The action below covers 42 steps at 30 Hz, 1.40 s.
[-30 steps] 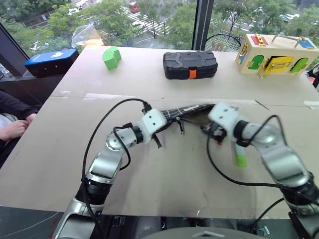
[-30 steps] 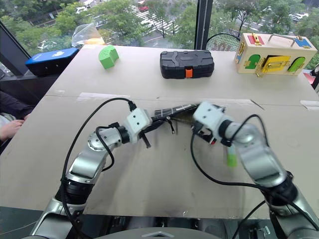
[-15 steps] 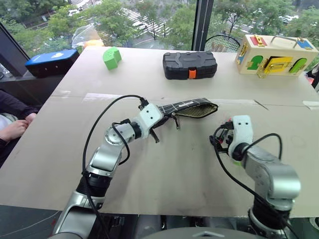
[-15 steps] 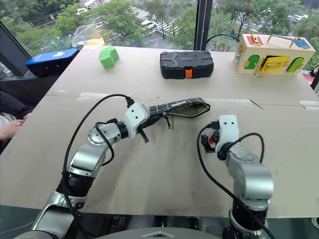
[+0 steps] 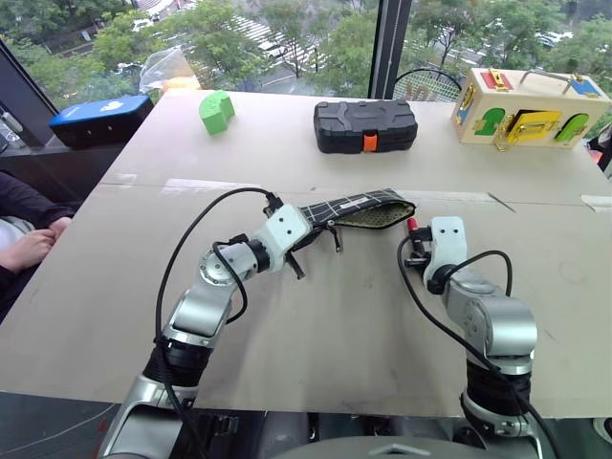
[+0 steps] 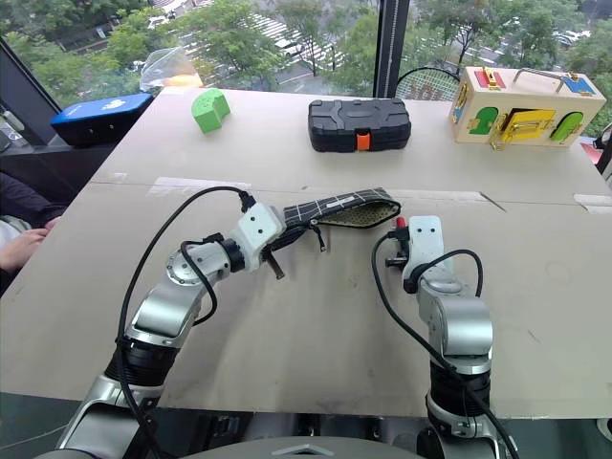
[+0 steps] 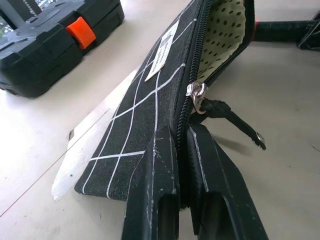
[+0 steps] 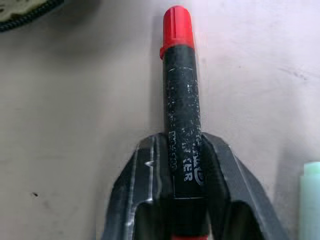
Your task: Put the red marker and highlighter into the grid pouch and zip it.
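The grid pouch (image 5: pixel 356 205) lies near the table's middle, its mouth open onto a pale dotted lining (image 7: pixel 227 30). My left gripper (image 5: pixel 298 241) is shut on the pouch's closed end, its fingers (image 7: pixel 157 165) pinching the edge just behind the zipper pull (image 7: pixel 200 95). To the right of the pouch's mouth the red marker (image 8: pixel 180 90) lies on the table, black-barrelled, its red cap (image 5: pixel 413 225) towards the pouch. My right gripper (image 8: pixel 182 142) is shut on its barrel. The pale green end of the highlighter (image 8: pixel 311 200) lies beside that gripper.
At the back of the table stand a hard black case with an orange latch (image 5: pixel 364 125), a chunky green block (image 5: pixel 215 110) and a colourful wooden box (image 5: pixel 526 105). A blue object (image 5: pixel 98 118) sits at the far left corner. A person's hand (image 5: pixel 24 251) rests beyond the left edge.
My right gripper came down from the pouch's mouth to the table, rolled over and closed on the red marker. The left gripper kept still with the pouch.
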Each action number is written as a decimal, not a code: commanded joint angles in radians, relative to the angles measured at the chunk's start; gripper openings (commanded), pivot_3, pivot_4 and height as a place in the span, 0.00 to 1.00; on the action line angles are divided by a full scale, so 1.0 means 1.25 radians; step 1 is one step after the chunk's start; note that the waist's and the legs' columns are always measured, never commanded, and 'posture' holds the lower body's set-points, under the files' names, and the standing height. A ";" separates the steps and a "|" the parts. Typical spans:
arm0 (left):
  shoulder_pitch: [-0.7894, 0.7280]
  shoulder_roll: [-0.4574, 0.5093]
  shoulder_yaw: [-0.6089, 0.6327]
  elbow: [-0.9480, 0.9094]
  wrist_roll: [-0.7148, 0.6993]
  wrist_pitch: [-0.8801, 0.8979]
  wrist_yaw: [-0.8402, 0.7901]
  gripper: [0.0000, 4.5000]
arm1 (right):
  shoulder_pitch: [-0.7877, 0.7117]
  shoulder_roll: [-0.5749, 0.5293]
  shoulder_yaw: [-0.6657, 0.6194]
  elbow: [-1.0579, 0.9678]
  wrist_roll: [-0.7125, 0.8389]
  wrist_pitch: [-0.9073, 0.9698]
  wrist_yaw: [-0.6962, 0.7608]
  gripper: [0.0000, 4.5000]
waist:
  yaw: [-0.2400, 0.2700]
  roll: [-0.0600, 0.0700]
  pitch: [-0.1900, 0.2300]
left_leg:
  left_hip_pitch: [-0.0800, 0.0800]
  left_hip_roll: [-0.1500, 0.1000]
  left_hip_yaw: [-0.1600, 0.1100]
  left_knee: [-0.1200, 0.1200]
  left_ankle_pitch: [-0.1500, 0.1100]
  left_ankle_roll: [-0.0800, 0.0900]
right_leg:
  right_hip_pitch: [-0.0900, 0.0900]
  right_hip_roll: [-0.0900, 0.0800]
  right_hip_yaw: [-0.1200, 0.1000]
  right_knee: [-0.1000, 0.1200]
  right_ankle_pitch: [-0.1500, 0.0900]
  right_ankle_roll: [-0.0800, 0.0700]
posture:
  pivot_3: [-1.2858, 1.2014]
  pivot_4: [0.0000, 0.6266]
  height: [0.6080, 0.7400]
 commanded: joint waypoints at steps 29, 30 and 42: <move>0.015 -0.006 -0.011 -0.066 0.010 -0.059 -0.002 0.00 | -0.034 -0.230 -0.332 -0.037 1.142 0.226 -0.272 0.06 | -0.002 0.001 0.001 | -0.001 -0.001 -0.006 -0.003 -0.002 0.003 | 0.000 0.001 0.001 -0.002 0.000 0.000 | 0.52 0.24 1.00; 0.018 -0.004 -0.017 -0.070 0.012 -0.070 -0.007 0.00 | -0.043 -0.243 -0.321 -0.008 1.178 0.211 -0.307 0.06 | -0.001 0.001 0.001 | -0.001 -0.001 -0.006 -0.003 -0.002 0.003 | 0.000 0.001 0.001 -0.002 0.000 0.000 | 0.52 0.24 1.00; 0.084 -0.003 -0.081 -0.127 0.026 -0.142 -0.041 0.00 | -0.353 -0.381 -0.124 0.488 1.347 0.100 -0.493 0.35 | -0.006 0.003 0.002 | -0.001 -0.001 -0.005 -0.003 -0.001 0.003 | 0.000 0.002 0.003 -0.002 0.000 0.000 | 0.52 0.24 1.00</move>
